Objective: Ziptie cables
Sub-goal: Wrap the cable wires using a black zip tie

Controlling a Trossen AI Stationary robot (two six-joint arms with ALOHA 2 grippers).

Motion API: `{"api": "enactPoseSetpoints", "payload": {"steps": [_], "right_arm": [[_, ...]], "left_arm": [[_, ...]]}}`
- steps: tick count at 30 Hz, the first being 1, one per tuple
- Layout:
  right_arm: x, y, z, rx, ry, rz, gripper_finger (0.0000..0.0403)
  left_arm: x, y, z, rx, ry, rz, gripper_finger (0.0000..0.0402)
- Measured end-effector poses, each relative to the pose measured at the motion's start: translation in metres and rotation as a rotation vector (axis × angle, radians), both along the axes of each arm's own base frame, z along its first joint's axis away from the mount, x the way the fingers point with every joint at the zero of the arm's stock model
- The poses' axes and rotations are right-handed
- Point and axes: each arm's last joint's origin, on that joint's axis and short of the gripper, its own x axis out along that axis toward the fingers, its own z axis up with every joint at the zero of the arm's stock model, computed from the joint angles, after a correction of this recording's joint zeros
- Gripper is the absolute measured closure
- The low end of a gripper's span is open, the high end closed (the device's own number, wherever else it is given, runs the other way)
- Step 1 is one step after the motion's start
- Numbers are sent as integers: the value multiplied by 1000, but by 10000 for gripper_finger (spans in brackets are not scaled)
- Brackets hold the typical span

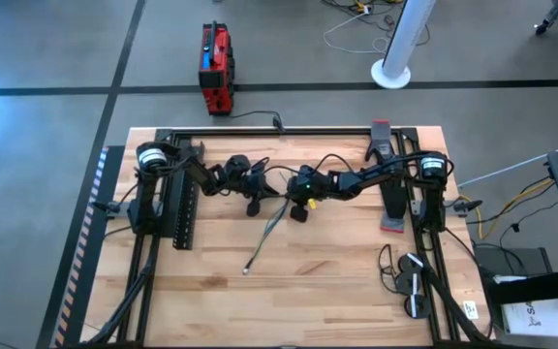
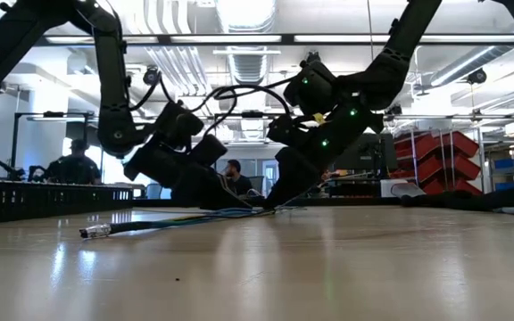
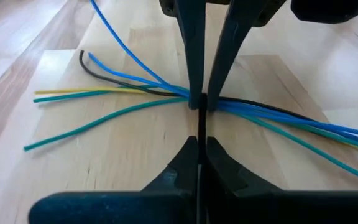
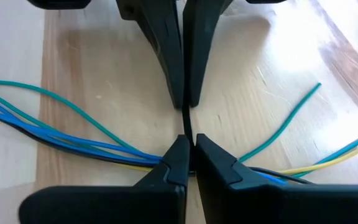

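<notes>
The cables [image 1: 264, 237], thin blue, green, yellow and black wires, lie in a loose bundle on the wooden table [image 1: 337, 281], fanning out at the far end. A thin black ziptie strip [image 3: 199, 124] runs from the bundle across the short gap between my two grippers. My right gripper [image 4: 188, 142] is shut right at the bundle, its tips showing in the left wrist view [image 3: 199, 102]. My left gripper [image 3: 198, 142] faces it, shut on the strip a little away from the wires. Both slant down to mid-table [image 2: 255, 203]. My left gripper pinches the ziptie's thin strip [image 3: 199, 134] between its two fingertips, slanting down from the table's left. The strip runs straight from there to the bundle. My right gripper is shut on the ziptie where it meets the bundle [image 3: 197, 104], slanting down from the table's right. Its fingers cross the wires, which lie on the table beneath its tips [image 4: 148, 158]. Whether the fingers also pinch the wires, I cannot tell.
A black slotted rack [image 1: 182, 208] stands by the left arm's base. A black and red block [image 1: 390, 194] lies by the right arm's base, and a small black device [image 1: 410, 281] at the near right. Bare wood spreads across the table's near half.
</notes>
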Motion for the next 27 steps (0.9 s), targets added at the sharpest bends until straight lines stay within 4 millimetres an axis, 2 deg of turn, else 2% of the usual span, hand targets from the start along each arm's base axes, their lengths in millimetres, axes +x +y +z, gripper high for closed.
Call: {"api": "enactPoseSetpoints", "payload": {"steps": [10,27], "right_arm": [[2,2,13,-23,-18,29,401],[3,3,16,-8,-34,21,400]], "left_arm": [[-2,-1,-1,-7,1,-2,401],[-5,-3,-4,7,14,-7,402]]}}
